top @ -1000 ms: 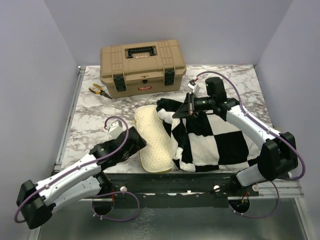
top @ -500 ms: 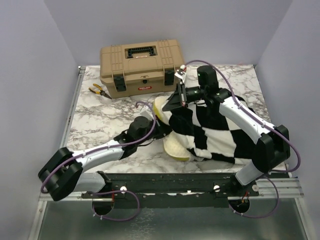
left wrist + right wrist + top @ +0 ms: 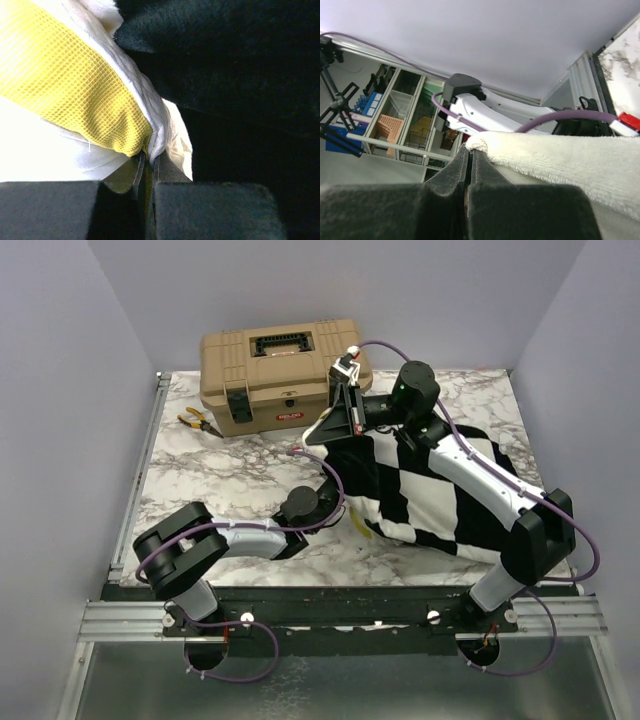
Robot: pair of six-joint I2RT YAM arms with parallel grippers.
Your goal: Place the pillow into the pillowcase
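Pillowcase (image 3: 440, 495) cloth lies heaped across the right side of the table (image 3: 210, 480). Its black and cream squares swell beside what I judge to be most of the pillow (image 3: 75, 95), still outside the case. From above, only a pale sliver of it shows at the near edge of the opening.

The right claw (image 3: 325, 430) is clamped on the upper lip of that opening, and its wrist view shows the fleecy cream edge pinched between the closed jaws. It holds the lip lifted off the table, just in front of the toolbox (image 3: 283, 375). This seems meant to leave the mouth gaping, so the pillow has a way in rather than pushing against flat cloth.

The left claw (image 3: 147, 175) is closed on a corner of the pillow. It grips the seam where the yellow strip meets the white fabric, with the dark inside of the case right ahead of it. From above, the left arm (image 3: 240, 538) reaches low across the table toward the mouth, its fingers lost under the checkered cloth. Gripping the corner probably lets this arm shove the pillow deeper while the other side holds the case open.

The job looks far from done, with most of the pillow left to tuck in. Pliers (image 3: 200, 420) lie well apart on the left, beside the toolbox.
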